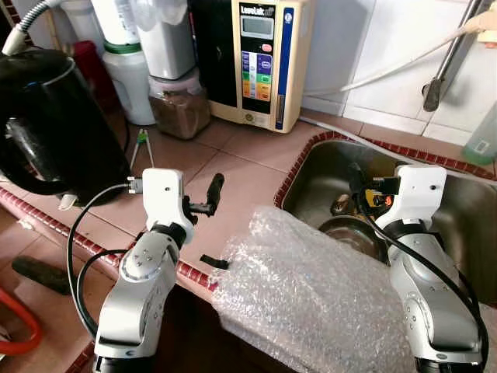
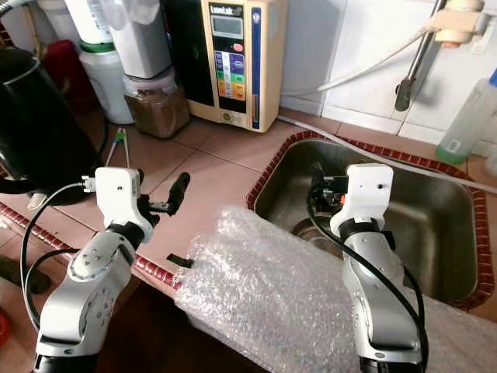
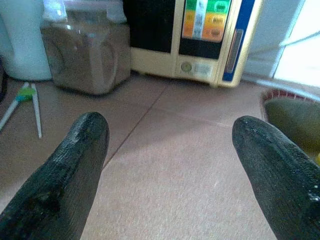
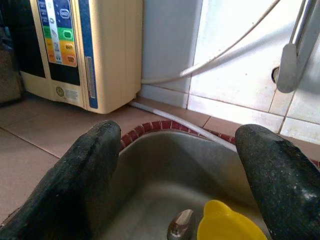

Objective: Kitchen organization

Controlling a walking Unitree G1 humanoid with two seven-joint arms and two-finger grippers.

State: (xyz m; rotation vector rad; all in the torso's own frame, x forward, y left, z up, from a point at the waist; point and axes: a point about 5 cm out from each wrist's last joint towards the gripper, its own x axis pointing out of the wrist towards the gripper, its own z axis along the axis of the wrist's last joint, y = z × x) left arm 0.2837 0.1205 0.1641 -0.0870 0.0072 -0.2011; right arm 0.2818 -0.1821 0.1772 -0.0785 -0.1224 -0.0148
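My left gripper [image 1: 214, 226] hovers open over the brown tiled counter [image 1: 248, 175], and both black fingertips [image 3: 82, 150] frame bare tile in the left wrist view. My right gripper [image 4: 177, 185] is open above the near left part of the steel sink [image 1: 311, 167]. Below it lie a yellow object [image 4: 225, 225] and a metal piece [image 4: 180, 225]. A round metal pot [image 1: 353, 233] sits in the basin, partly hidden by my right arm. A sheet of bubble wrap [image 1: 311, 295] drapes over the counter's front edge between my arms.
A black kettle [image 1: 54, 116] stands at the left. Along the back are a cream water machine [image 1: 260, 58], a jar of brown powder [image 1: 180, 109] and white containers [image 1: 132, 78]. Green-tipped tongs [image 1: 142, 148] lie on the tile. A green bottle [image 1: 483, 140] and tap pipe [image 1: 446, 58] stand behind the sink.
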